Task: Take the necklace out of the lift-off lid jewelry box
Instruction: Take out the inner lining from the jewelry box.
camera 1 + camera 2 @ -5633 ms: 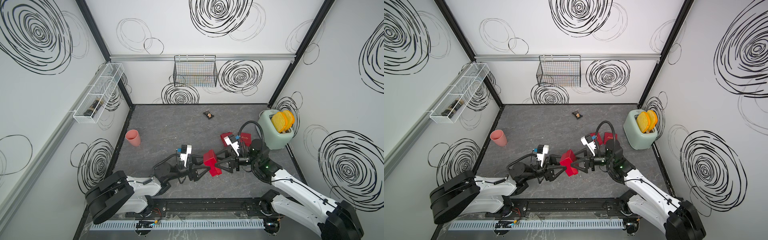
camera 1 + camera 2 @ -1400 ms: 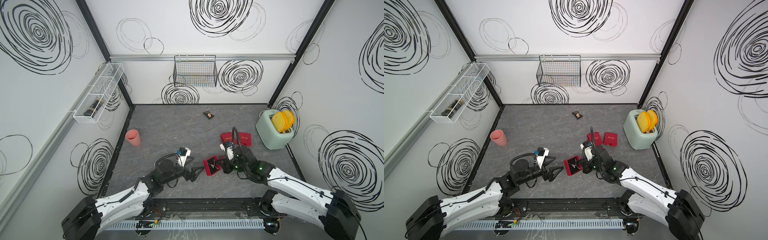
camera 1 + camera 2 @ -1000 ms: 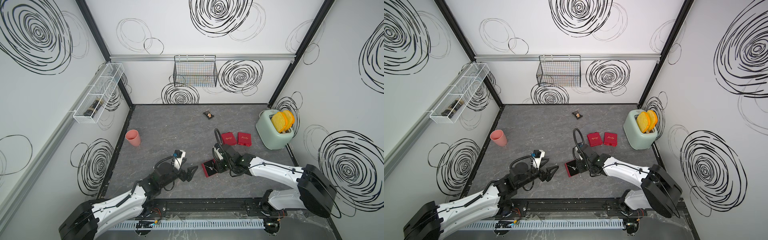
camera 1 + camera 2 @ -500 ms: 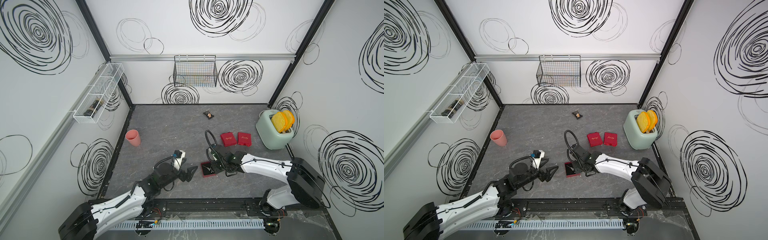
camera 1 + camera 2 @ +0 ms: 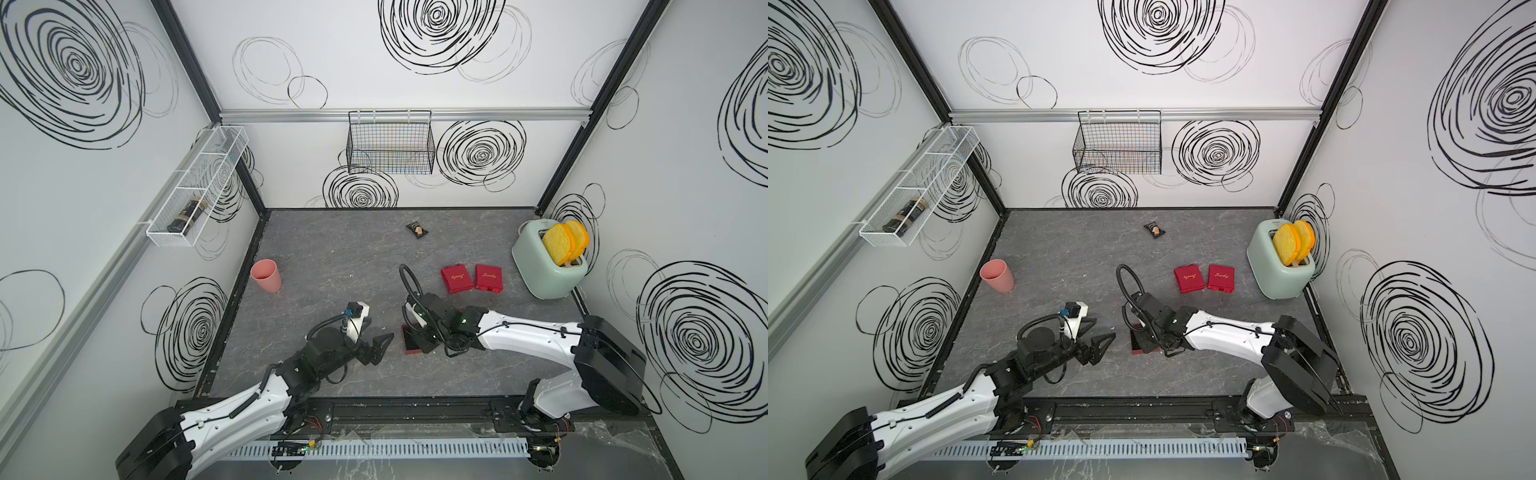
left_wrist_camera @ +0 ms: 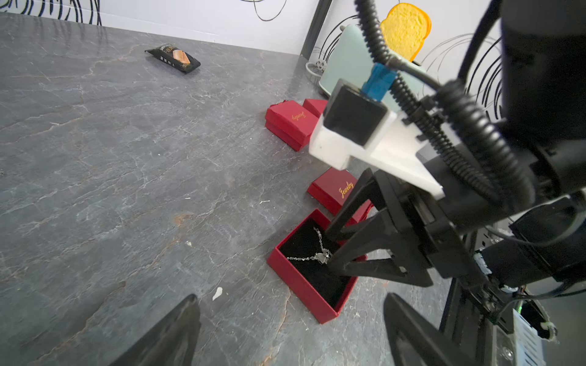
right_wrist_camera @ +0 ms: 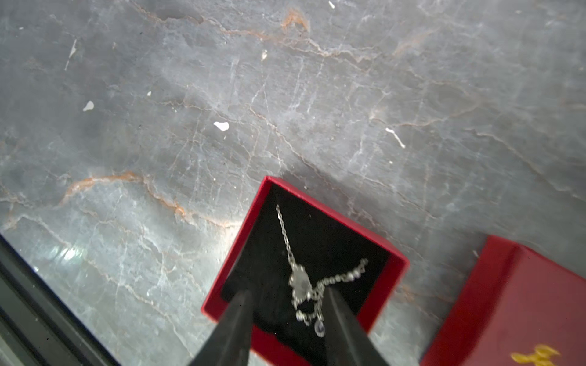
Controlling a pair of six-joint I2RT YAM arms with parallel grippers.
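The right gripper (image 7: 287, 294) dips into the open red jewelry box (image 7: 394, 263). Its two black fingers stand apart on either side of the pendant end of the necklace (image 7: 299, 279) and clamp nothing. One fingertip sits right against the chain, though whether it touches cannot be told.

The necklace lies inside the box on the black lining. It is a very thin, pale silvery chain of fine links, with a small pale pendant where its strands meet. One strand runs straight toward a corner of the box, another bends off to the side, and a short loop trails below the pendant.

The lid (image 6: 333, 187), red with gold script, rests just beside the box on the gray marbled table (image 7: 285, 95). On the side away from the right arm, the left gripper (image 5: 381, 347) is near the box with its jaws spread wide and empty, pointing toward it.

Farther back, two closed red boxes (image 5: 457, 278) sit side by side near a mint-green toaster (image 5: 540, 270) that holds two yellow slices.
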